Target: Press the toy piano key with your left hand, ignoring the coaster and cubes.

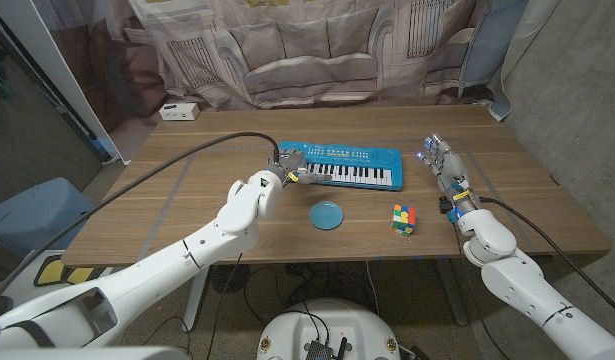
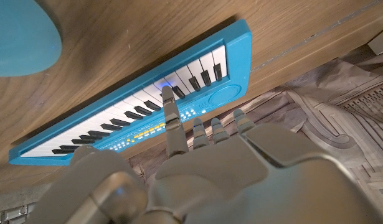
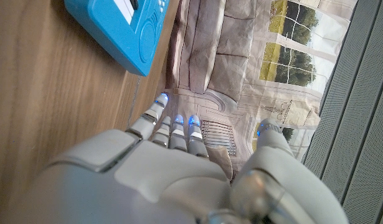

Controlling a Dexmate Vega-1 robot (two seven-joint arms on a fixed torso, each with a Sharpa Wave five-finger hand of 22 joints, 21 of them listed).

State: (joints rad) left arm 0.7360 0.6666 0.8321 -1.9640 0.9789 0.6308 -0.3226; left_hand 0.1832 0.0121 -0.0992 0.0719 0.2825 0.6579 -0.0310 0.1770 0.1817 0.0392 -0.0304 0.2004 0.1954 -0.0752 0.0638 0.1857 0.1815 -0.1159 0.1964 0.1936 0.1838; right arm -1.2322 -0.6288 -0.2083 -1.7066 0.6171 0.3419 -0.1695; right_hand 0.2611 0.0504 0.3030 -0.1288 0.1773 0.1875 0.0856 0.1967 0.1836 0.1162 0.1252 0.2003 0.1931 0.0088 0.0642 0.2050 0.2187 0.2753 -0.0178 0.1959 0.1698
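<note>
The blue toy piano (image 1: 349, 166) lies across the middle of the table, its keys toward me. My left hand (image 1: 291, 165) hovers over the piano's left end. In the left wrist view, one fingertip (image 2: 168, 94) of the left hand (image 2: 210, 168) reaches out and touches a white key of the piano (image 2: 104, 127), while the other fingers are stretched out beside it. My right hand (image 1: 443, 166) is held above the table right of the piano, fingers stretched out and holding nothing. The right wrist view shows that hand (image 3: 179, 168) beside a corner of the piano (image 3: 126, 31).
A round blue coaster (image 1: 327, 214) lies in front of the piano, also seen as the coaster (image 2: 20, 34) in the left wrist view. A colourful cube (image 1: 403, 219) sits near my right forearm. A small white box (image 1: 177, 111) sits at the back left. A printed curtain hangs behind the table.
</note>
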